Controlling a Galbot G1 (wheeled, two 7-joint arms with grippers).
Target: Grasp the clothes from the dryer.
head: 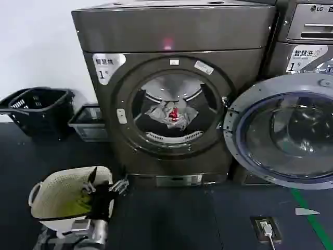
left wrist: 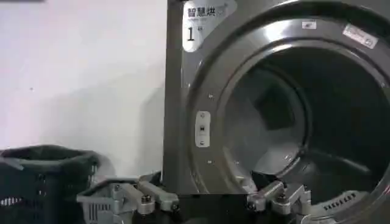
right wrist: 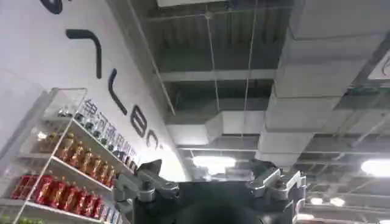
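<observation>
Clothes: one bundle inside dryer drum, door swung open. Left gripper: low over dark floor beside one basket, fingers apart. Right gripper: aimed at ceiling, fingers apart.

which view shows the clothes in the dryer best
The head view: the clothes lie in plain sight inside the dryer drum. The left wrist view catches the drum mouth but no fabric; the right wrist view faces a ceiling.

The dryer had a brushed, semi-gloss metal shell. The clothes were soft, crumpled cloth. The door showed glossy glass. The baskets were matt plastic.
</observation>
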